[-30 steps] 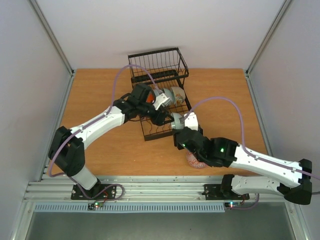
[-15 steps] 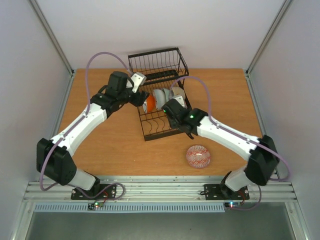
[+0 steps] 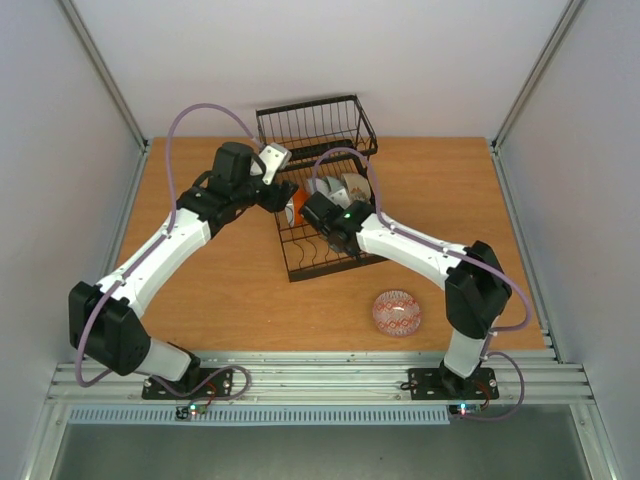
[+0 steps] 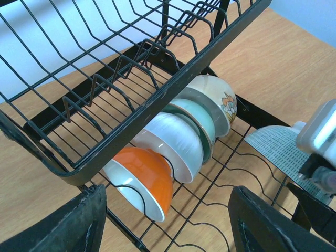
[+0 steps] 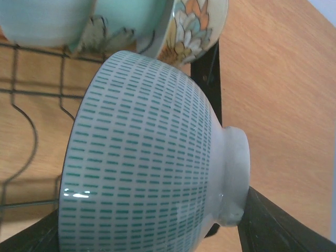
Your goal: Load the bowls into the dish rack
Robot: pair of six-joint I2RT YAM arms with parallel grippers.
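Note:
The black wire dish rack stands at the back middle of the table. On edge in its dividers stand an orange bowl, a white bowl, a pale green bowl and a cream flowered bowl. My right gripper is shut on a white bowl with green dashes, held on its side low over the rack's front rows next to the flowered bowl. At the rack's left side my left gripper hangs open and empty, just above the orange bowl.
A red-patterned bowl sits upright on the table in front of the rack, towards the right. The rack's taller basket section juts out over the bowls in the left wrist view. Side rails border the table.
My right arm has swung from the rack's right edge to over the rack with the dashed bowl. My left gripper has drawn back from the dashed bowl to the rack's left side.

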